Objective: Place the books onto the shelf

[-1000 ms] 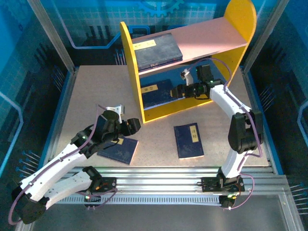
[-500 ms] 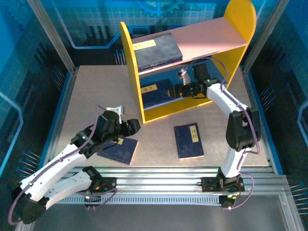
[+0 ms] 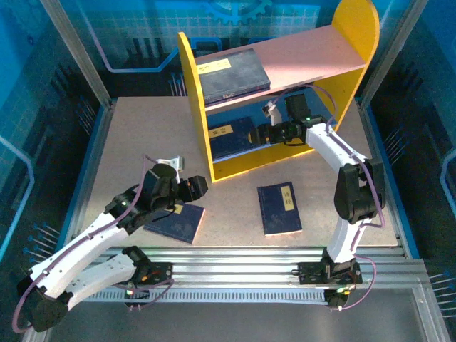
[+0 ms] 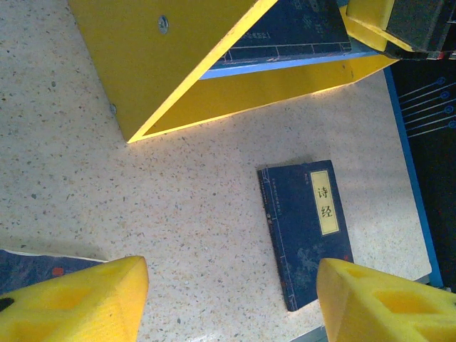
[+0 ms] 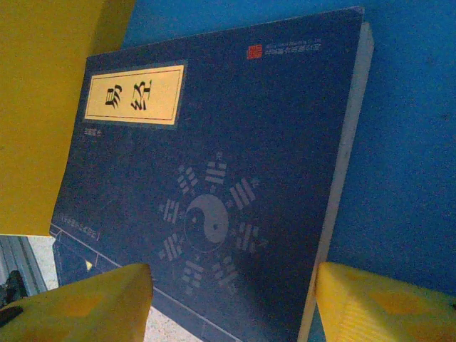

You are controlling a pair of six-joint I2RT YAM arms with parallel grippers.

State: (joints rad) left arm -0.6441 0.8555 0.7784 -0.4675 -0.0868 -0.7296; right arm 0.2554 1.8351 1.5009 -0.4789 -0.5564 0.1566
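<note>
Four navy books with yellow label strips noted. Upper book [image 3: 231,75] lay flat on the pink upper board [image 3: 306,60] of the shelf [image 3: 194,114], toward its left end. Lower book [image 3: 229,137] lay flat on the blue lower board [image 5: 413,142], left half, label toward the yellow side panel; its cover carried a trigram ring around a yin-yang mark in the right wrist view [image 5: 206,192]. Centre book [image 3: 279,208] lay on the surface [image 3: 142,142] in front of the shelf, label strip up, well apart from the shelf foot. Left book [image 3: 178,223] lay on the surface near the front edge, partly under the left arm. Right gripper [image 3: 265,134] reached into the lower tier, at the right edge of the lower book; jaws stood apart, yellow pads [image 5: 78,303] flanking the view, nothing clamped between them. Left gripper [image 3: 196,187] hung high over the surface near the left book, pointed toward the shelf corner; jaws apart, bare surface between the pads [image 4: 71,299], with the centre book [image 4: 306,231] lying beyond them.
</note>
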